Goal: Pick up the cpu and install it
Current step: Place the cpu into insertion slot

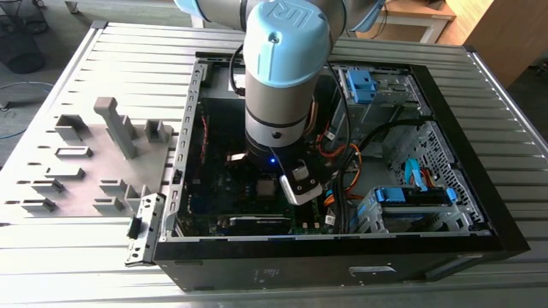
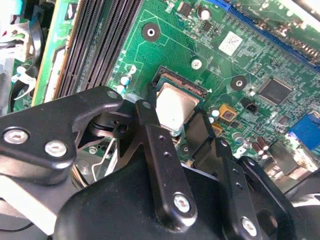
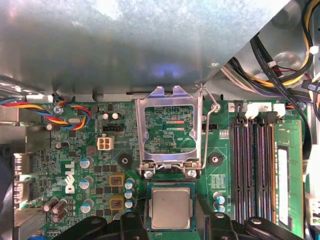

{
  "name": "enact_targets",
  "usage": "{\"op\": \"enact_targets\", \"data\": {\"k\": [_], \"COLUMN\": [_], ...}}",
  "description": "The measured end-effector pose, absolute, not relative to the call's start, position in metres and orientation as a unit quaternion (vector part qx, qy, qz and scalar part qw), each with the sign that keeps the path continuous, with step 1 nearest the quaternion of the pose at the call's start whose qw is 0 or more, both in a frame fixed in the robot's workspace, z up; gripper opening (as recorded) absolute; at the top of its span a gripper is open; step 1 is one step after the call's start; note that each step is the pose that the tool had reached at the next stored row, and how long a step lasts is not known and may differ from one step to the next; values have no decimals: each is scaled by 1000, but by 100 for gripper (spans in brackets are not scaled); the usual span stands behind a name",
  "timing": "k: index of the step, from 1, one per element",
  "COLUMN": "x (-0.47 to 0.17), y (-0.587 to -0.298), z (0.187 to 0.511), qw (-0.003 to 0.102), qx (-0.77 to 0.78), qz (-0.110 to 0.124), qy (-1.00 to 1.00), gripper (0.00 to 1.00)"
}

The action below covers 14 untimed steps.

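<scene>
The cpu (image 3: 171, 207) is a small square chip with a pale silvery top, lying level over the socket on the green motherboard (image 3: 70, 150). It sits just below the raised metal load plate (image 3: 170, 125). In both wrist views my gripper (image 3: 171, 222) straddles it, with black fingers (image 3: 134, 222) against two opposite edges, closing on it. In the second wrist view a strip of the socket's frame (image 2: 182, 82) shows beyond the cpu (image 2: 175, 105). In the exterior view my arm (image 1: 276, 96) reaches straight down into the open computer case (image 1: 479, 218).
The socket lever (image 3: 210, 130) stands up beside the load plate. Black memory slots (image 3: 252, 165) and a memory stick (image 3: 282, 170) run close alongside. Cable bundles (image 1: 360, 167) and blue drive bays (image 1: 411, 196) fill the exterior view's right. Grey holder blocks (image 1: 115, 125) stand outside the case on that view's left.
</scene>
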State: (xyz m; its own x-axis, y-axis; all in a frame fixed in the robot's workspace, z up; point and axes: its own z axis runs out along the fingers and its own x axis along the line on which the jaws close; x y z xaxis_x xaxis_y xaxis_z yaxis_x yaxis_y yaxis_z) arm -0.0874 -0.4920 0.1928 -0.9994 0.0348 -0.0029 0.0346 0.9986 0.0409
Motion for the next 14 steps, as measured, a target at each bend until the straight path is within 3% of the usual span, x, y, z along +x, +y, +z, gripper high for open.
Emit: {"op": "enact_targets", "data": {"k": [14], "x": [-87], "y": [-495], "z": [190], "qw": [2], "qx": [17], "qz": [20], "qy": [1000], "gripper": [47]}}
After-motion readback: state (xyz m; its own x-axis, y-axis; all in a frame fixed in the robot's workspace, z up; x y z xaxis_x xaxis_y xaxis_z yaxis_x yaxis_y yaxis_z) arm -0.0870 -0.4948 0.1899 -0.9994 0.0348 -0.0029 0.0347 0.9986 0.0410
